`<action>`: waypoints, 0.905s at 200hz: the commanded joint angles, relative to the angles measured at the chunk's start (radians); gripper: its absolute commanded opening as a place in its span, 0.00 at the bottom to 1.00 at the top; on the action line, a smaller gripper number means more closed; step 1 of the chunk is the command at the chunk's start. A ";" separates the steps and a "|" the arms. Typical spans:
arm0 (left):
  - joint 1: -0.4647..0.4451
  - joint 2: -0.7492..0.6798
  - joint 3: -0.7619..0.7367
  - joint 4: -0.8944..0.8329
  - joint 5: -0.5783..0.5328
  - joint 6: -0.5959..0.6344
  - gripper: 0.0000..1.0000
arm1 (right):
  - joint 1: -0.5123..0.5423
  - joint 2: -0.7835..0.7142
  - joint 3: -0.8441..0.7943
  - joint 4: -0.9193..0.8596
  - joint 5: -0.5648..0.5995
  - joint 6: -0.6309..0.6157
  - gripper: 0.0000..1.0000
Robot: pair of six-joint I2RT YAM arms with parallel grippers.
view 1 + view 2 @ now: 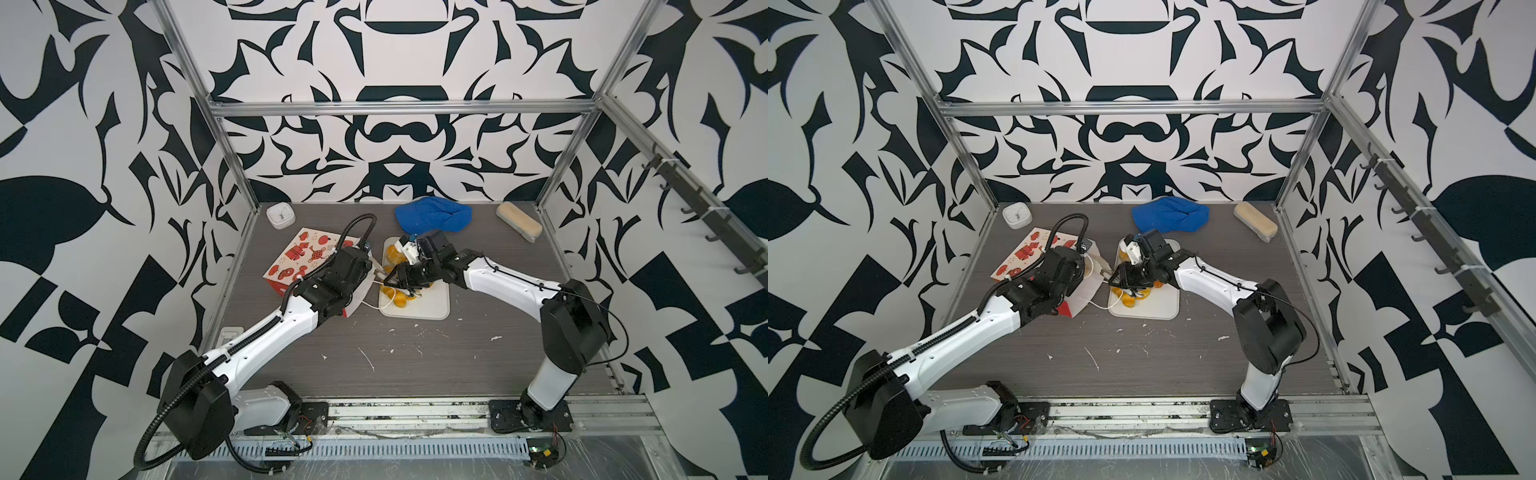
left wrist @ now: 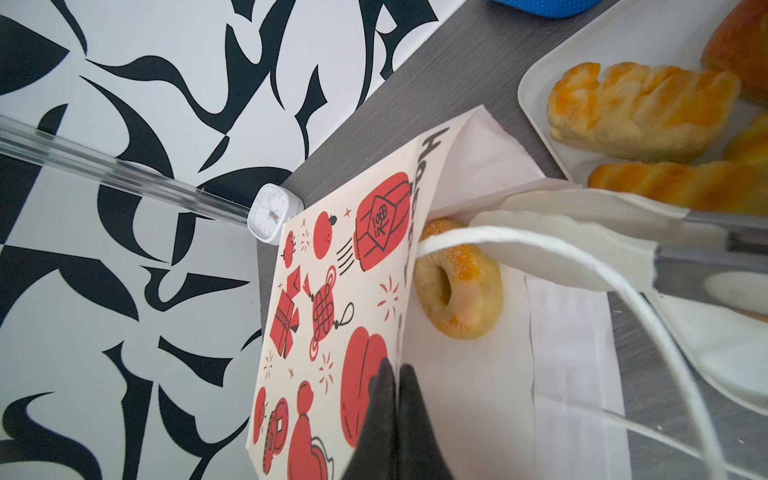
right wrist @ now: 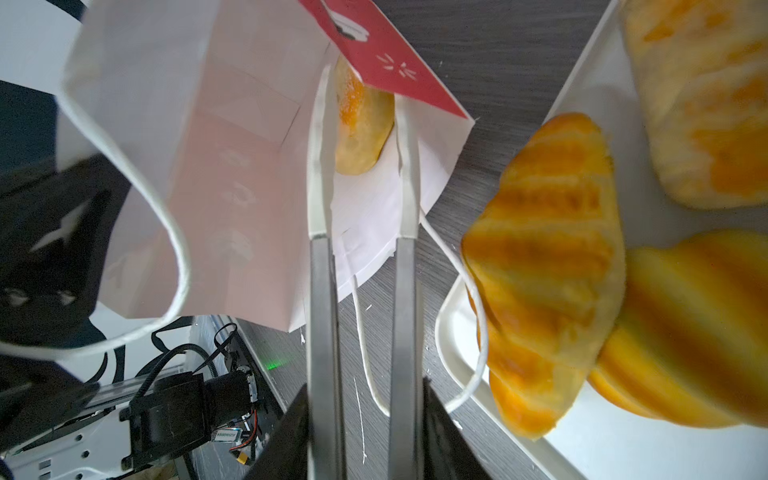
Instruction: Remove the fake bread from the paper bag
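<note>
Right tool (image 3: 363, 87): narrow gap astride doughnut (image 3: 361, 133) inside bag (image 3: 232, 145), 9 o'clock of tray (image 3: 615, 453); grip unclear. Light, probably slippery; pinch across ring.

Top views look down on the whole table (image 1: 415, 353) — wrist views sit close, sharing bag (image 2: 332, 270) and doughnut (image 3: 361, 129).

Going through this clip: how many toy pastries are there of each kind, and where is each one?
Ring doughnut: 1, inside the paper bag
Croissants: 2, on the tray
Braided loaf: 1, on the tray
Brown pastry: 1, on the tray
Total: 5
</note>
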 commanded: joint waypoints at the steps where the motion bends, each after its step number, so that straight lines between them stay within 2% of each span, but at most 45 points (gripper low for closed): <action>1: 0.004 -0.009 0.017 -0.007 0.005 -0.014 0.00 | 0.001 0.004 0.018 0.042 -0.048 0.014 0.41; 181: 0.003 0.004 0.022 -0.001 0.039 -0.020 0.00 | 0.006 0.095 0.067 0.087 -0.121 0.046 0.43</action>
